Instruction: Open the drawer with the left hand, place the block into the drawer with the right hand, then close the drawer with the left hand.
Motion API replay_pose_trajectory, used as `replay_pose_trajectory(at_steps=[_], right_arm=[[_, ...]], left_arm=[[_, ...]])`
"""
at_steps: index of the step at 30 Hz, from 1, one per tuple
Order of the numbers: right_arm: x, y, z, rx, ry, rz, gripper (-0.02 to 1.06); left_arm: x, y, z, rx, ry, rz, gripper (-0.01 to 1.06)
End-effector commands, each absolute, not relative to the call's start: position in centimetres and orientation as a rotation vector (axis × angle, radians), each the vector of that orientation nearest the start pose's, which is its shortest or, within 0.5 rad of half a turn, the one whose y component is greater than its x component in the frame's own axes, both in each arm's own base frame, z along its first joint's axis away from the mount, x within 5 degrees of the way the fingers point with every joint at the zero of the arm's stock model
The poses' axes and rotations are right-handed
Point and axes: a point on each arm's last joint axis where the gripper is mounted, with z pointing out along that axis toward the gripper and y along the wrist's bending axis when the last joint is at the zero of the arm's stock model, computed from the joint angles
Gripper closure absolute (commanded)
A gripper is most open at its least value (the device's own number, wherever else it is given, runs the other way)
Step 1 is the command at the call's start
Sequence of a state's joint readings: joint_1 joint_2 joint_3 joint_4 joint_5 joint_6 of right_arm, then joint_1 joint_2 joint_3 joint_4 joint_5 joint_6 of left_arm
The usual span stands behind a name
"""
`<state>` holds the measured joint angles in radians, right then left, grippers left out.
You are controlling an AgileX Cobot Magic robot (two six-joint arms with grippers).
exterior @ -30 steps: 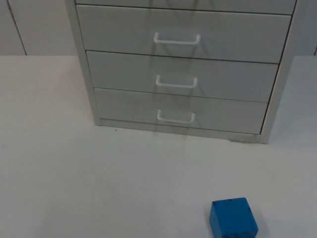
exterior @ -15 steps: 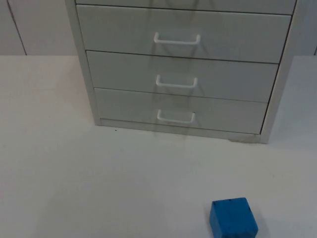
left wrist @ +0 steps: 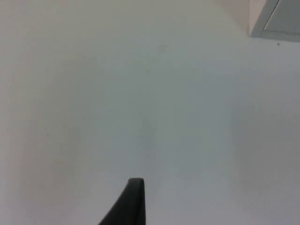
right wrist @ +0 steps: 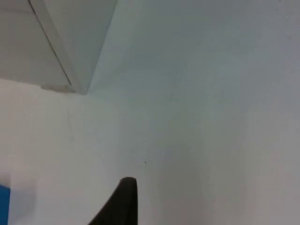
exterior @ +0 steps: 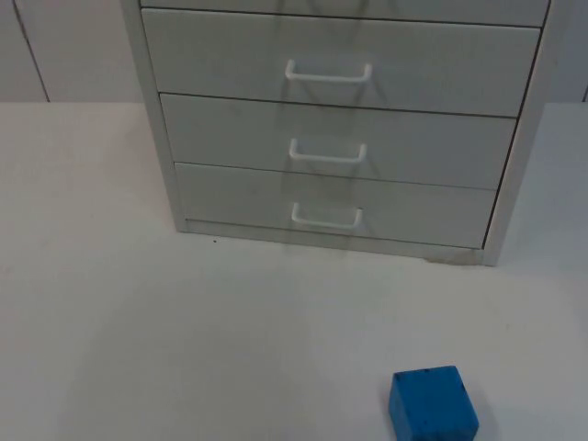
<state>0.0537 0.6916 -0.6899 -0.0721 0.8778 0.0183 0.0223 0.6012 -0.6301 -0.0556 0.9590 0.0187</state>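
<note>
- A pale grey drawer cabinet (exterior: 340, 119) stands on the white table (exterior: 138, 322), at the far middle of the scene, its front facing the near edge.
- Three whole drawer fronts show in the top view, stacked one above another, all flush with the cabinet frame, so every drawer is shut.
- Each front carries a white bow handle at its middle: the upper handle (exterior: 328, 73), the middle handle (exterior: 328, 152) and the lowest handle (exterior: 326, 218).
- The blue block (exterior: 433, 405) lies on the table at the near right, well apart from the cabinet and to the right of the handles; nothing touches it.
- The left gripper (left wrist: 131, 204) hangs over bare table on the left side, with the cabinet's lower left corner (left wrist: 276, 21) well apart from it; I cannot tell whether it is released or clenched, as one fingertip alone appears.
- The right gripper (right wrist: 123, 201) hangs over bare table on the right side, with the cabinet's lower right corner (right wrist: 70, 70) beyond it and a sliver of the block (right wrist: 3, 204) nearby; its state cannot be told either.
</note>
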Motion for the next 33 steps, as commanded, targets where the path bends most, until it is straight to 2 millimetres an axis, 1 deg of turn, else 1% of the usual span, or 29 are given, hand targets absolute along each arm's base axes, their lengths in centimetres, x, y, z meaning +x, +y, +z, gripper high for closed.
replay_pose_trajectory(at_steps=[1,5,10,22,24,25,26,28,30,32,33], right_arm=[[13.2,0.2,30.6,-0.071,2.406,-0.049,-0.01],[15.1,0.3,29.1,-0.078,2.514,-0.054,-0.01],[16.1,0.4,28.2,-0.082,2.575,-0.056,-0.01],[16.1,0.4,28.2,-0.085,2.575,-0.057,-0.01],[16.1,0.4,28.2,-0.085,2.575,-0.057,-0.01],[16.1,0.4,28.2,-0.085,2.575,-0.057,-0.01],[16.1,0.4,28.2,-0.085,2.575,-0.057,-0.01],[16.1,0.4,28.2,-0.085,2.578,-0.057,-0.01],[16.1,0.4,28.2,-0.084,2.578,-0.055,-0.01],[16.0,0.4,28.1,-0.084,2.582,-0.055,-0.01],[16.0,0.4,28.1,-0.084,2.582,-0.055,-0.01]], left_arm=[[10.7,-0.3,29.5,-0.037,2.453,-0.073,0.0],[12.3,-0.3,28.4,-0.04,2.54,-0.074,0.0],[13.1,-0.2,27.9,-0.03,2.571,-0.067,0.0],[13.3,-0.2,27.9,0.002,2.564,-0.062,0.0],[13.3,-0.3,28.2,0.006,2.553,-0.075,0.02],[13.5,-0.5,28.4,0.017,2.55,-0.092,0.05],[13.5,-0.5,28.4,0.017,2.55,-0.092,0.05],[13.8,-0.8,28.7,0.034,2.554,-0.148,0.18],[14.5,-1.4,28.8,0.064,2.554,-0.22,0.34],[15.1,-1.9,28.8,0.157,2.543,-0.282,0.53],[15.1,-1.9,28.8,0.157,2.543,-0.282,0.53]])
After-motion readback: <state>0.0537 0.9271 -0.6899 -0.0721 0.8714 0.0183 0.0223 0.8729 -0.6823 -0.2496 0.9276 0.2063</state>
